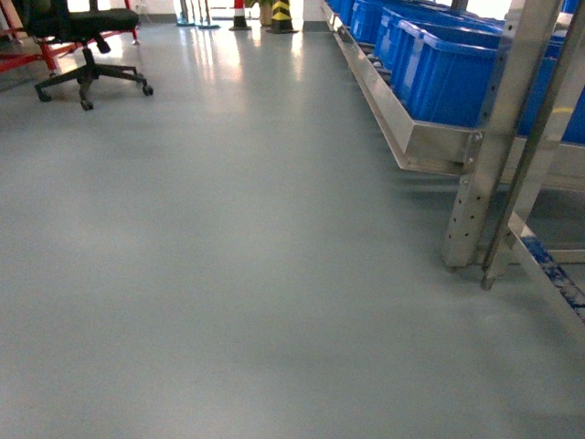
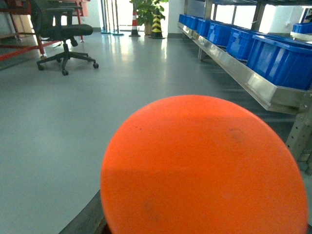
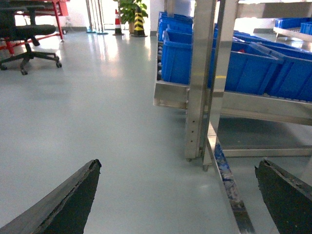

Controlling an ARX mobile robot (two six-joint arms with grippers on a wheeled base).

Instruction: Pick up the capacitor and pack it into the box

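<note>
Robot faces open grey floor [image 1: 228,256]; the rack [image 1: 475,183] with blue bins [image 1: 448,64] runs along its right side. Chair [image 1: 87,37] sits far left of the rack, cones [image 1: 281,14] beyond the rack's far end.

The capacitor shows in the left wrist view, but the box shows in no view, so its whereabouts cannot be told from here. No worktop in sight either.

Right pincer [image 3: 180,195]: released, 2 dark fingers [image 3: 63,204] spread wide, nothing between them, rack post just ahead.

Left pincer: partly closed, holding the capacitor. An orange disc [image 2: 204,170] fills the left wrist view close to the lens.

Judged step: travel or search, capacitor already picked. To do it well: drive parallel to the rack, keep the right arm clear of the rack post, and look for the box before reaching.
</note>
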